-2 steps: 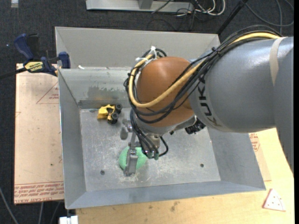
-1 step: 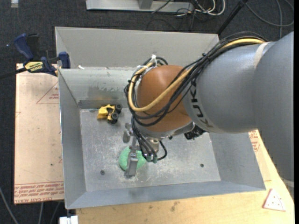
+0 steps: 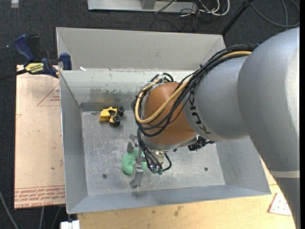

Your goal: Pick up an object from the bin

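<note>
While the arm (image 3: 248, 99) stretched into the bin (image 3: 71, 142) from the right, its end effector (image 3: 137, 177) hung low over the near middle of the bin floor, pointing downward. An orange cover (image 3: 162, 113) wrapped the wrist just above it. A bundle of black and yellow cables (image 3: 190, 82) looped across that cover from the thick grey arm, and more thin wires hung beneath the cover, close to the end effector.

Whether the end effector was open or closed could not be told, since the wrist hid much of it from above.

A green thing (image 3: 127, 165), rounded and lumpy, lay on the floor at the near middle of the bin. It sat just to the left of the end effector, touching it or very nearly so. Part of the green thing was hidden behind the end effector, and whether it was gripped could not be made out.

A yellow toy vehicle (image 3: 109, 115) with black wheels rested well apart from both, toward the far left of the floor, near the foot of the far wall. It lay left of the orange cover and clear of the arm.

The floor itself was grey metal, scuffed with pale scratches and marked by a few small dark spots, and the bin's walls sloped outward from it on every side.
</note>
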Motion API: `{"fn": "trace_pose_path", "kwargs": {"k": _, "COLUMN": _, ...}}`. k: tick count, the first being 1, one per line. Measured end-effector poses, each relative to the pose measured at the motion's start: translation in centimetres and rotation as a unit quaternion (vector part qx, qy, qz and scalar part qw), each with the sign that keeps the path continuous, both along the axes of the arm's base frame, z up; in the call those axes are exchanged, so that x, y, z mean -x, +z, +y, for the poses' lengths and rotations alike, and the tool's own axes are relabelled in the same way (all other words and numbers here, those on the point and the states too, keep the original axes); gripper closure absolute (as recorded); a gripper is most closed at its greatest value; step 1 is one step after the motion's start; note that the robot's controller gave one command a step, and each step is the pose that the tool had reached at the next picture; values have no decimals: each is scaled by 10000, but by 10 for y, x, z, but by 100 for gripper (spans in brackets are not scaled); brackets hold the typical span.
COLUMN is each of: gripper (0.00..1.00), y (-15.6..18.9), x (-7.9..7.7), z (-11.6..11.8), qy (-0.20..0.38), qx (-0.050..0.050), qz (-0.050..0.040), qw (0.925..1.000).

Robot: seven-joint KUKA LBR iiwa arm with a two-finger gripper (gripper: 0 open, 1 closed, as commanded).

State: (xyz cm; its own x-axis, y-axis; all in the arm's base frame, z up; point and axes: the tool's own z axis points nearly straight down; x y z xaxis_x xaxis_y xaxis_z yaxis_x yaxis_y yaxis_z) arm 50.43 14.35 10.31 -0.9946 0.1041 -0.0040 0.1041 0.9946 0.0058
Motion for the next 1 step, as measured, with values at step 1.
{"fn": "trace_pose_path", "kwargs": {"k": 1, "gripper": 100, "y": 2, "x": 0, "z": -19, "qy": -120, "qx": 15, "qz": 12, "qw": 9999}}
